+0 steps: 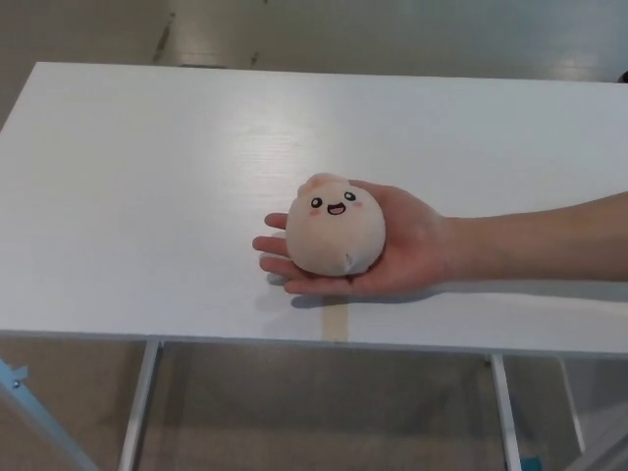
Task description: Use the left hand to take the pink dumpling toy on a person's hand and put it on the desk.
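Pink dumpling toy (335,236) sits in a person's open palm (407,245) (face up) | palm hovers over the white desk (147,196), above tape (336,319) | 0 robot hands visible, their state unknowable

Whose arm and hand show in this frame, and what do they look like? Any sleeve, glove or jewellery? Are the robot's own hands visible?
Only a person's hand and forearm show, entering from picture right. The forearm is bare as far as the frame edge: no sleeve, glove, watch or ring visible. Neither of the robot's black hands is in view.
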You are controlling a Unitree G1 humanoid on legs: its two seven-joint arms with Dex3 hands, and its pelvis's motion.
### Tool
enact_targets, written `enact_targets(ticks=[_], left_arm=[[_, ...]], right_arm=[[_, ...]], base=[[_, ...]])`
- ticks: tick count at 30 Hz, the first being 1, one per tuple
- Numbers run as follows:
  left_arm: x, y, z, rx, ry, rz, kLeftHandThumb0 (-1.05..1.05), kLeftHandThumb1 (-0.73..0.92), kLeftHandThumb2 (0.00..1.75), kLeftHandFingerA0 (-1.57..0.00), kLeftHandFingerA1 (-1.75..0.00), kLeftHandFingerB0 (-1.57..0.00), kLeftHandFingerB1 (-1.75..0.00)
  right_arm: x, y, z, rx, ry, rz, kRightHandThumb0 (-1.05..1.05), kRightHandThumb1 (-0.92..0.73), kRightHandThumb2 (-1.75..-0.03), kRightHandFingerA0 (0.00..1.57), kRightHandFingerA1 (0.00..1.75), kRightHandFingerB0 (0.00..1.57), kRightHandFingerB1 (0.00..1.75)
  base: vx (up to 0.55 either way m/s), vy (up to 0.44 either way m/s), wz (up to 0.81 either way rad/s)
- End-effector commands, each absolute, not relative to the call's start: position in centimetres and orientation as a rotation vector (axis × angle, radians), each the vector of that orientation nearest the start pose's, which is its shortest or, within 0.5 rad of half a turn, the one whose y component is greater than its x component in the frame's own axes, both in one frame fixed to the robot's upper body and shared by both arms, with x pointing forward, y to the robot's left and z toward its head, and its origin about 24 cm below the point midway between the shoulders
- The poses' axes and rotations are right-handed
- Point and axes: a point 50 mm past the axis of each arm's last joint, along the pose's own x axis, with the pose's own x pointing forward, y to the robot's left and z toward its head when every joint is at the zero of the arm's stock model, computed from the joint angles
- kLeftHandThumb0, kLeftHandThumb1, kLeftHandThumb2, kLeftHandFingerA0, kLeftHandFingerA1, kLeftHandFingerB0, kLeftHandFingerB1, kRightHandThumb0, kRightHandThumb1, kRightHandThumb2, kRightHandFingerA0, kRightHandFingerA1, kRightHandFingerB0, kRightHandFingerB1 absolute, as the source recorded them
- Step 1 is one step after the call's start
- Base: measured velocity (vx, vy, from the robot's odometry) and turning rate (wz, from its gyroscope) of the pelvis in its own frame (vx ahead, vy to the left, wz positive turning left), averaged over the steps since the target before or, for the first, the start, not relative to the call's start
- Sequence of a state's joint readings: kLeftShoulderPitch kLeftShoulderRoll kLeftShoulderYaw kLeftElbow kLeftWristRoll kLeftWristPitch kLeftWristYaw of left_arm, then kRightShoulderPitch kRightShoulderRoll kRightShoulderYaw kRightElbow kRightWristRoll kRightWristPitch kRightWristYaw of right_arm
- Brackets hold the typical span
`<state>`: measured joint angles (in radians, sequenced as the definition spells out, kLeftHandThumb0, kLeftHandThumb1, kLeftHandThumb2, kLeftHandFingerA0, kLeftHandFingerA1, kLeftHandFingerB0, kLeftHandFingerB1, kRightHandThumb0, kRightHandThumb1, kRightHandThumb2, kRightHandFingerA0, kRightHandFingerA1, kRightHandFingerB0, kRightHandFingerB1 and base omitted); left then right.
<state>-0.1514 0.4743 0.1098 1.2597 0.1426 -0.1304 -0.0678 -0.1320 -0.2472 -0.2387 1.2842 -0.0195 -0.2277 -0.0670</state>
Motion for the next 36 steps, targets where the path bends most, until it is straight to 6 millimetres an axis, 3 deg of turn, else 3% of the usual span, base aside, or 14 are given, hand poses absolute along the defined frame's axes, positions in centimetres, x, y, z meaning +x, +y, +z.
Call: enact_targets(ticks=[1,18,19,20,21,22,23,25,26,27,36], left_arm=[[15.0,33.3,-10.3,0.415,0.981,0.208,-0.4,0.66,0.6,-0.59,-0.41,-0.41,-0.35],[15.6,33.9,-9.4,0.438,0.917,0.209,-0.4,0.6,0.58,-0.55,-0.4,-0.43,-0.35],[15.5,34.4,-8.2,0.451,0.828,0.173,-0.49,0.44,0.7,-0.47,-0.47,-0.4,-0.44],[15.5,34.5,-7.8,0.455,0.803,0.162,-0.49,0.44,0.7,-0.47,-0.47,-0.4,-0.44],[15.0,34.7,-5.7,0.432,0.671,0.106,-0.5,0.4,0.68,-0.46,-0.47,-0.4,-0.44],[14.5,34.8,-4.6,0.415,0.607,0.073,-0.45,0.45,0.54,-0.5,-0.4,-0.43,-0.36],[14.0,34.8,-3.5,0.401,0.552,0.042,-0.45,0.45,0.54,-0.5,-0.4,-0.43,-0.36],[13.5,34.8,-2.5,0.38,0.518,0.017,-0.46,0.43,0.54,-0.49,-0.4,-0.43,-0.36],[11.3,35.2,1.7,0.347,0.38,-0.119,-0.5,0.38,0.66,-0.43,-0.47,-0.38,-0.43],[10.6,35.3,3.6,0.342,0.328,-0.177,-0.49,0.37,0.65,-0.43,-0.47,-0.37,-0.43],[8.3,35.8,14.6,0.272,-0.023,-0.377,-0.52,0.35,0.64,-0.43,-0.49,-0.36,-0.41]], right_arm=[[14.4,-26.5,-13.4,-0.127,0.889,-0.373,-0.23,-0.69,-0.6,0.6,0.45,0.44,0.39],[14.3,-26.3,-13.5,-0.111,0.895,-0.378,-0.23,-0.69,-0.6,0.6,0.45,0.45,0.4],[14.2,-26.2,-13.5,-0.116,0.895,-0.376,-0.23,-0.69,-0.6,0.6,0.45,0.45,0.4],[14.2,-26.2,-13.5,-0.118,0.895,-0.376,-0.23,-0.69,-0.6,0.6,0.45,0.45,0.4],[14.2,-26.4,-13.5,-0.123,0.895,-0.372,-0.23,-0.69,-0.6,0.6,0.45,0.45,0.4],[14.2,-26.4,-13.5,-0.126,0.896,-0.369,-0.23,-0.69,-0.6,0.6,0.45,0.46,0.4],[14.2,-26.4,-13.5,-0.127,0.897,-0.366,-0.23,-0.69,-0.6,0.6,0.45,0.46,0.4],[14.2,-26.4,-13.5,-0.13,0.9,-0.365,-0.23,-0.69,-0.6,0.6,0.45,0.46,0.4],[14.1,-26.5,-13.5,-0.127,0.902,-0.367,-0.23,-0.69,-0.6,0.61,0.45,0.46,0.4],[14.1,-26.6,-13.5,-0.126,0.903,-0.369,-0.23,-0.69,-0.6,0.61,0.45,0.46,0.4],[14.2,-26.5,-13.5,-0.133,0.907,-0.36,-0.22,-0.69,-0.6,0.61,0.45,0.46,0.4]], base=[[0.0,0.0,0.0],[0.0,0.0,0.0],[0.0,0.0,0.0],[0.0,0.0,0.0],[0.0,0.0,0.0],[0.0,0.0,0.0],[0.0,0.0,0.0],[0.0,0.0,0.0],[0.0,0.0,0.0],[0.0,0.0,0.0],[0.0,0.0,0.0]])
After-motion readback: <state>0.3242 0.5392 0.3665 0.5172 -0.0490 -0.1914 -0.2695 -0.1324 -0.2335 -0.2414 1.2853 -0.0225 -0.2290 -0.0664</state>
